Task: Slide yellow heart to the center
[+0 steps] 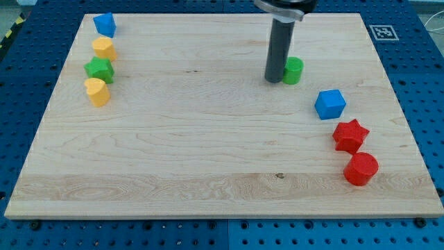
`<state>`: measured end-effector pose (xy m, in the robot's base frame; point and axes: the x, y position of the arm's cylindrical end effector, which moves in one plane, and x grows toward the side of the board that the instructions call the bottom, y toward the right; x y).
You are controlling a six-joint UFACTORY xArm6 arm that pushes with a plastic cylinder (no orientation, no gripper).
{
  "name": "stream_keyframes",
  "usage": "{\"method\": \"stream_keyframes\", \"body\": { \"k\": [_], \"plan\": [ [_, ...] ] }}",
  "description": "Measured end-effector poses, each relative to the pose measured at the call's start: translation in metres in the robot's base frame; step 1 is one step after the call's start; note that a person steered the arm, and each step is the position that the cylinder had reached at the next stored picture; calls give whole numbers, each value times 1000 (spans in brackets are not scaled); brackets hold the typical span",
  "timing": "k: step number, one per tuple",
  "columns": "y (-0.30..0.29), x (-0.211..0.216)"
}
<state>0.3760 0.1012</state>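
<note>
Eight blocks on the worktop, in two groups well apart, with our rod between them, nearer the right group.

Left group, a column near the view's top-left corner. From top to bottom:
- blue block, angular, exact shape unclear
- yellow block, rounded; we cannot tell its shape
- green star
- yellow heart, lowest of the four

Neighbours in this column sit just beside one another or touching; we cannot tell which. The heart lies by the worktop's left edge, well apart from the centre.

Right group, from top to bottom:
- green cylinder, upper middle, right of centre
- blue cube, below and right of the cylinder, apart from it
- red star, below the cube
- red cylinder, just below the star, close to the right edge

Our tool is a plain rod with nothing to open or close, and it holds nothing. The rod comes down from the view's top edge and stands upright. Our tip rests on the worktop against the green cylinder's left side, touching or very nearly so. It is well apart from the yellow heart, which lies far off to the view's left.

A square marker sits at the top-right corner, on the blue pegboard around the worktop.
</note>
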Motion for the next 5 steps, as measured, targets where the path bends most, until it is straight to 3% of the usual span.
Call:
{"method": "stream_keyframes", "body": {
  "k": [1, 5],
  "plan": [
    [38, -5],
    [-87, 50]
  ]
}}
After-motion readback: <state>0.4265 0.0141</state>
